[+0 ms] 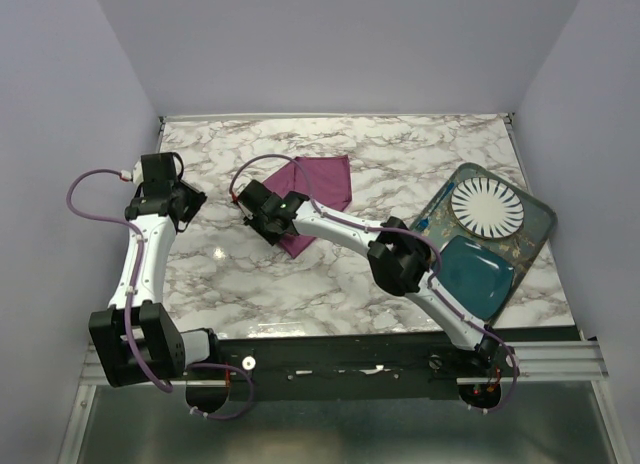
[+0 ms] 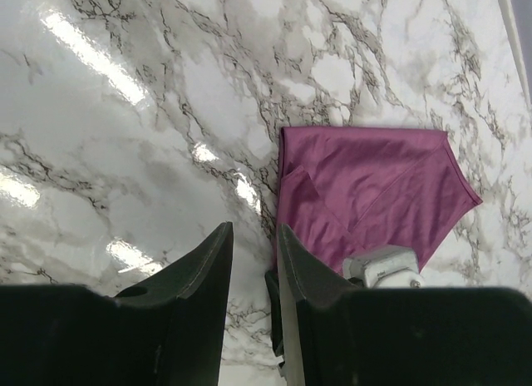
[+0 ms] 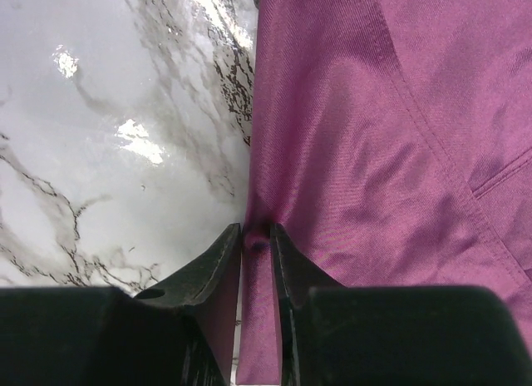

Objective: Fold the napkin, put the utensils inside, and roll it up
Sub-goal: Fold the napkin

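The right gripper [image 3: 256, 233] had its black jaws nearly closed at the puckered left hem of the plum-purple thin cloth napkin [image 3: 374, 153]. The napkin lay folded at upper centre of the overhead view. The left gripper [image 2: 253, 236] held its jaws slightly apart and empty above the glossy white grey-veined marble tabletop [image 2: 125, 111], which spread left of the hem.

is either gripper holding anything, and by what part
The right gripper is at the napkin's edge but holds nothing yet; the left gripper holds nothing.
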